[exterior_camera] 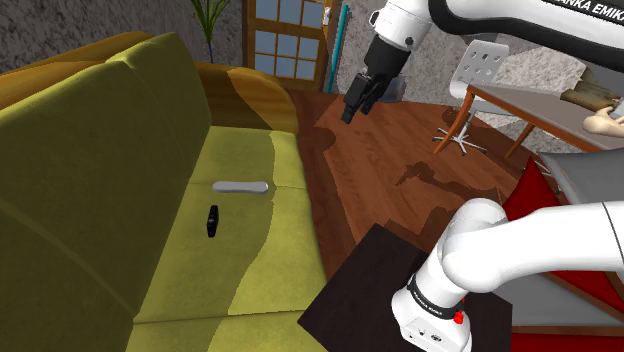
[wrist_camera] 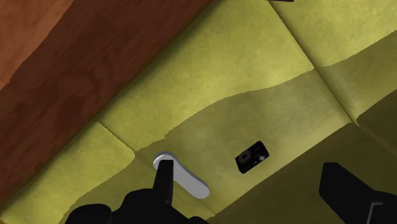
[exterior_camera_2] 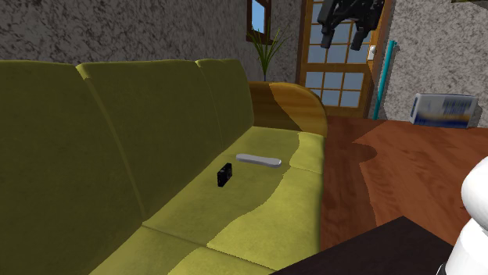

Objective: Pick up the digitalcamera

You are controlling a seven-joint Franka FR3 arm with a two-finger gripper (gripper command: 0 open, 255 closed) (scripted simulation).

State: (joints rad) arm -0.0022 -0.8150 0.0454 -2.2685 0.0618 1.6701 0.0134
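The digital camera (exterior_camera: 212, 221) is a small black box lying on the seat of an olive-green sofa (exterior_camera: 120, 150). In the second exterior view the camera (exterior_camera_2: 225, 175) lies near the backrest. My black gripper (exterior_camera: 352, 110) hangs high in the air over the wooden floor, well away from the sofa seat. In the second exterior view the gripper (exterior_camera_2: 344, 43) is at the top edge, open. In the wrist view the gripper (wrist_camera: 248, 167) has its fingers wide apart with nothing in them, and the camera (wrist_camera: 252, 156) lies far below between them.
A flat grey oblong (exterior_camera: 241, 187) lies on the seat close to the camera. The dark stand (exterior_camera: 400, 290) is by the sofa's front. A white chair (exterior_camera: 478, 75) and a table (exterior_camera: 560, 105) stand on the wooden floor (exterior_camera: 400, 160). A blue-white box (exterior_camera_2: 444, 110) sits by the door.
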